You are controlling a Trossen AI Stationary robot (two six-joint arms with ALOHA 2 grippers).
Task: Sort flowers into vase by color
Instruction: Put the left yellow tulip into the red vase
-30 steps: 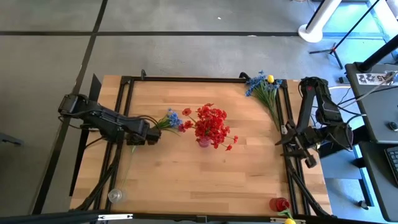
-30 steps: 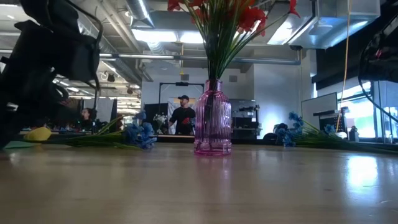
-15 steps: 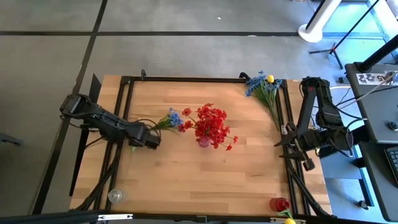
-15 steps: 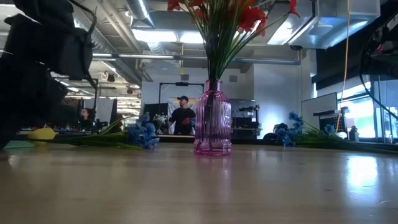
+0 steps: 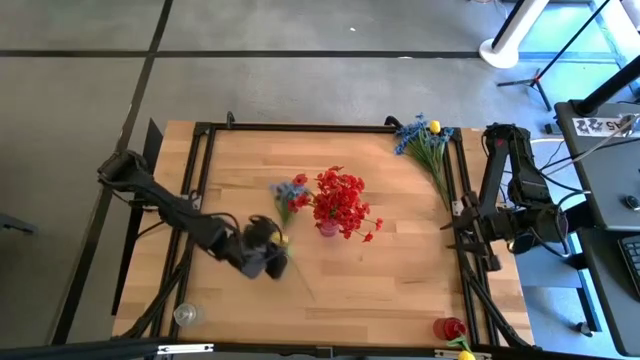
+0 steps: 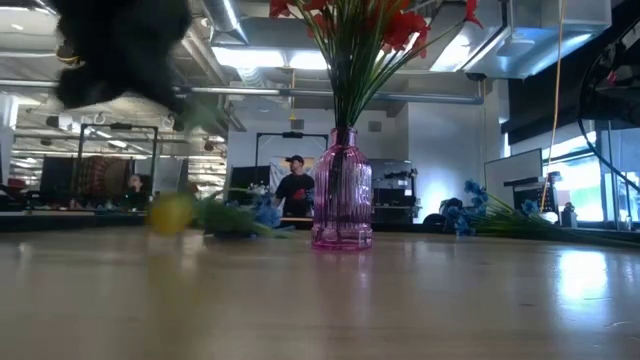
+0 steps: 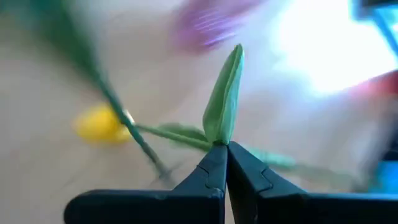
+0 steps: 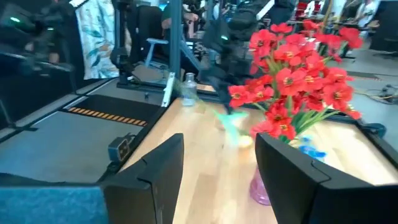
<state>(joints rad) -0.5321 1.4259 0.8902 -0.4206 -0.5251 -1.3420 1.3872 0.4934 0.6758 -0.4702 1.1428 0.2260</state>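
a sprig with blue blossoms and a yellow bud is held above the table just left of the pink vase of red flowers. the left tool, pressed together, pinches its green stem. the right tool waits spread at the table's right edge.

You have red flowers upright in the pink vase, a blue sprig beside them, and blue-yellow sprigs lying at the surface's far right edge.
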